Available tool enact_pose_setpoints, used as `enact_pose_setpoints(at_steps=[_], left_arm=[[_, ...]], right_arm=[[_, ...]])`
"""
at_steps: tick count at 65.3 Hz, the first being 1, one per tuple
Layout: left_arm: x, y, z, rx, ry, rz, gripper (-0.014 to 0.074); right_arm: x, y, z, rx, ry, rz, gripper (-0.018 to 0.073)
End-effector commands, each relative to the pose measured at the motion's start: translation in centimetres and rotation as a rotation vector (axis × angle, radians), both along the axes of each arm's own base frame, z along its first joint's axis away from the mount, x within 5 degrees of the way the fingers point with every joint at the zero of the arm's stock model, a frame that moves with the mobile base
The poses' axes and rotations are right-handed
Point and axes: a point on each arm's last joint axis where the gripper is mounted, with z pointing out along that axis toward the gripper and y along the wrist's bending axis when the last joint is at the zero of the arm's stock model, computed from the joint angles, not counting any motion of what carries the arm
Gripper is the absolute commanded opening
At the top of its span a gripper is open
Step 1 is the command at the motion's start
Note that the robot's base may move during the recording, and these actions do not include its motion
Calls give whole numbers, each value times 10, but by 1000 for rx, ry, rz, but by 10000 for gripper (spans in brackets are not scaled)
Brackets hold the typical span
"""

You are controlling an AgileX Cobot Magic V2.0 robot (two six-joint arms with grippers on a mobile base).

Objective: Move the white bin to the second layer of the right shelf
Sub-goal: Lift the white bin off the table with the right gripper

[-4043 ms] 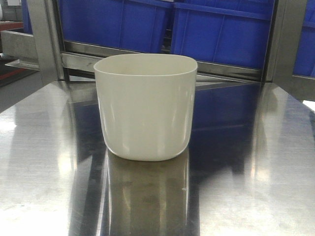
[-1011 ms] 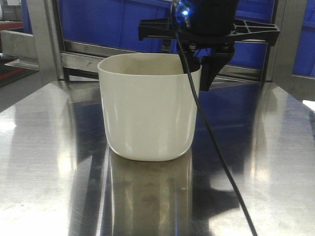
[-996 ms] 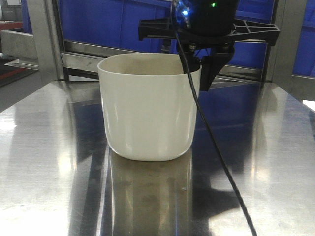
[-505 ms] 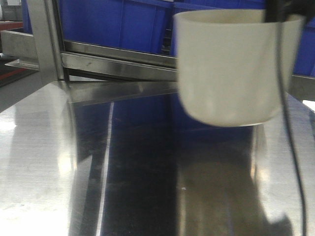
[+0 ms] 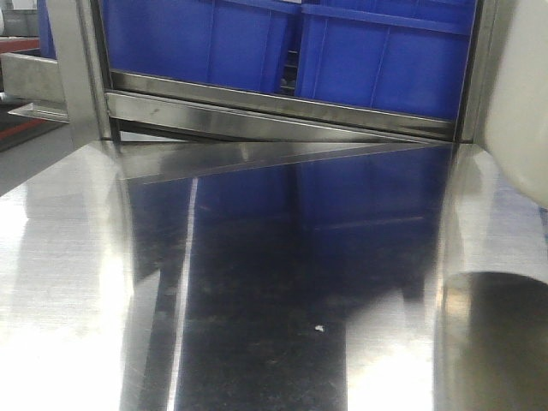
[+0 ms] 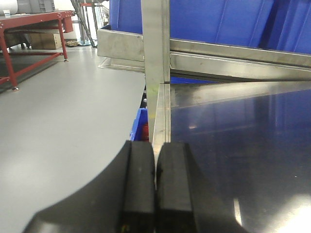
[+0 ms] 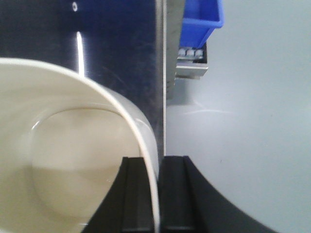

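The white bin (image 5: 524, 103) hangs above the steel tabletop (image 5: 282, 282) at the far right of the front view, cut off by the frame edge. From the right wrist I look down into the white bin (image 7: 63, 160). My right gripper (image 7: 156, 194) is shut on its rim wall, one finger inside and one outside. The bin's right side sits over the table's edge (image 7: 161, 97). My left gripper (image 6: 155, 184) is shut with nothing in it, low at the table's left edge. The right shelf second layer is out of view.
Blue ribbed crates (image 5: 282, 47) fill the rack behind the table, above a steel rail (image 5: 282, 107). A steel post (image 6: 155, 58) stands at the table's left corner. Grey floor (image 7: 243, 136) lies right of the table, with a blue crate (image 7: 200, 19) on a low rack.
The white bin went from standing on the table's middle to being lifted and carried right, now almost out of the front view. The gripper above it has left that view.
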Motion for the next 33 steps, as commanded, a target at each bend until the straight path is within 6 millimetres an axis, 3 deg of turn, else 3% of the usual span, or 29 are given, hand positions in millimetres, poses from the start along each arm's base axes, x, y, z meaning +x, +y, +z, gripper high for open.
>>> enact_pose_setpoints(at_steps=[1, 13, 24, 33], left_arm=[[0, 0, -4, -8, -65, -4, 85], [0, 0, -4, -8, -65, -4, 85], [0, 0, -4, -8, -65, -4, 85], [0, 0, -4, -8, -65, -4, 85]], right_arm=[[-17, -1, 12, 2, -182, -10, 56], [-51, 0, 6, 0, -248, -10, 56], [-83, 2, 15, -5, -362, -9, 56], [-96, 3, 20, -7, -413, -8, 56]])
